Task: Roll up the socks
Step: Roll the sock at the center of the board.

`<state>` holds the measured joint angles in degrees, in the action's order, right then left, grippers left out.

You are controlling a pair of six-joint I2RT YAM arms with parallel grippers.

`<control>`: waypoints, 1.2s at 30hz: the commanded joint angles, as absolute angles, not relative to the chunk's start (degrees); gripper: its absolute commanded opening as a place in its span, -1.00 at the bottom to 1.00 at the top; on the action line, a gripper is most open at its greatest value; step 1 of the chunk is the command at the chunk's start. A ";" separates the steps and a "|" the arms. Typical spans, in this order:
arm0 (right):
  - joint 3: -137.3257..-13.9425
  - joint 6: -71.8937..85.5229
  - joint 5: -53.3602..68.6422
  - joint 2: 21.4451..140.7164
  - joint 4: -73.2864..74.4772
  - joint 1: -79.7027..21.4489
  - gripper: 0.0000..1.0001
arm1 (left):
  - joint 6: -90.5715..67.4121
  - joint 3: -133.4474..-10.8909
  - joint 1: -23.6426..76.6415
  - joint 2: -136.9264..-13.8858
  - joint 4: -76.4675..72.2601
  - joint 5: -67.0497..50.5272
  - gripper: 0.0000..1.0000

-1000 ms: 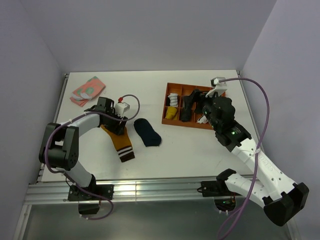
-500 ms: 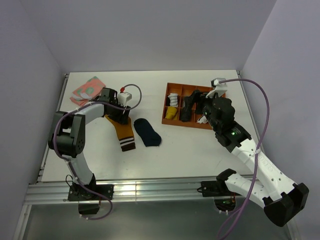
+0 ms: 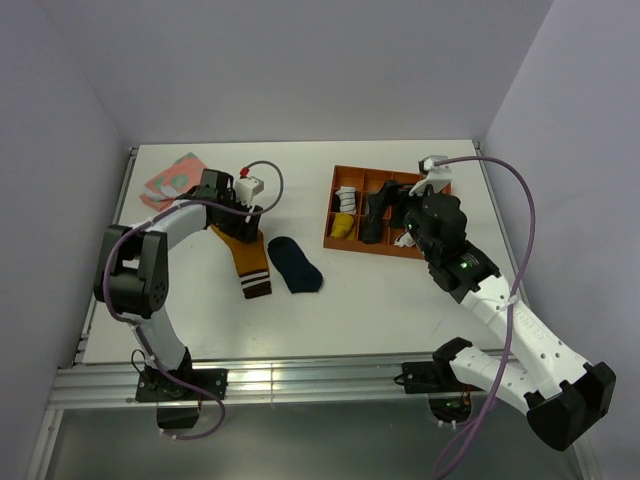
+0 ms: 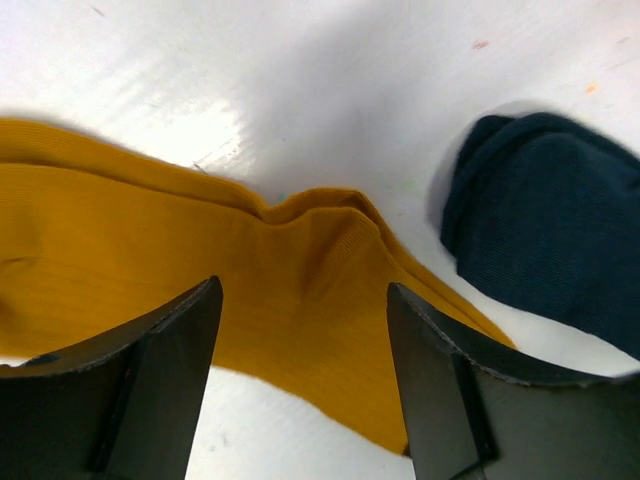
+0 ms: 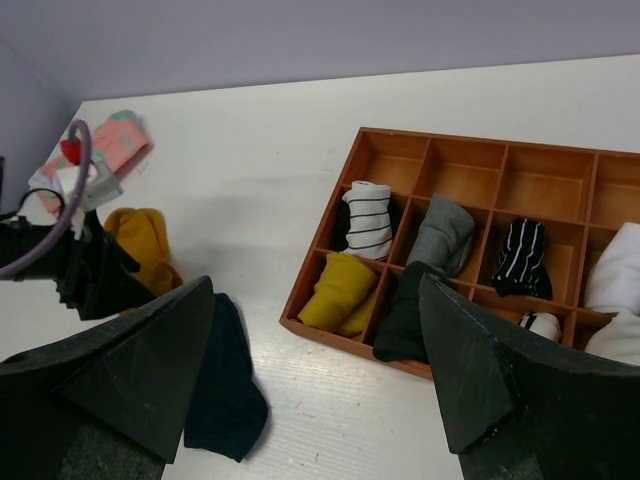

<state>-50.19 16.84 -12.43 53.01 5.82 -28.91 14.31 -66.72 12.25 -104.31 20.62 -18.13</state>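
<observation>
The mustard-orange sock (image 3: 251,260) lies flat on the table, its striped cuff (image 3: 257,290) toward the near edge. The navy sock (image 3: 294,264) lies just to its right, apart from it. My left gripper (image 3: 238,222) is open and hovers low over the far end of the mustard sock. In the left wrist view the jaws straddle the mustard sock (image 4: 200,270), which has a small wrinkle, with the navy sock (image 4: 550,230) at the right. My right gripper (image 3: 405,228) is open and empty, held above the tray. Its view shows the navy sock (image 5: 225,380) and the mustard sock (image 5: 140,240).
An orange compartment tray (image 3: 370,248) with several rolled socks stands at the back right; it also shows in the right wrist view (image 5: 340,340). A pink-and-green folded cloth (image 3: 172,180) lies at the back left. The left arm's cable loops above the socks.
My left gripper has moved toward the back along the mustard sock, and the sock has shifted a little back and to the right. The right arm has barely moved.
</observation>
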 commanded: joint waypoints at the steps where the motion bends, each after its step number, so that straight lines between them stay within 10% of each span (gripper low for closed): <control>1: -50.80 16.08 -13.10 53.35 5.62 -29.27 0.80 | 15.99 -66.62 12.57 -96.43 20.48 -19.34 0.46; 19: -48.60 21.09 -11.16 54.49 5.54 -29.71 0.70 | 26.45 -40.00 19.07 -67.96 17.32 -19.59 0.43; 36: -47.81 22.59 -12.83 55.46 5.63 -31.90 0.61 | 27.16 -33.40 24.52 -69.35 13.19 -23.55 0.23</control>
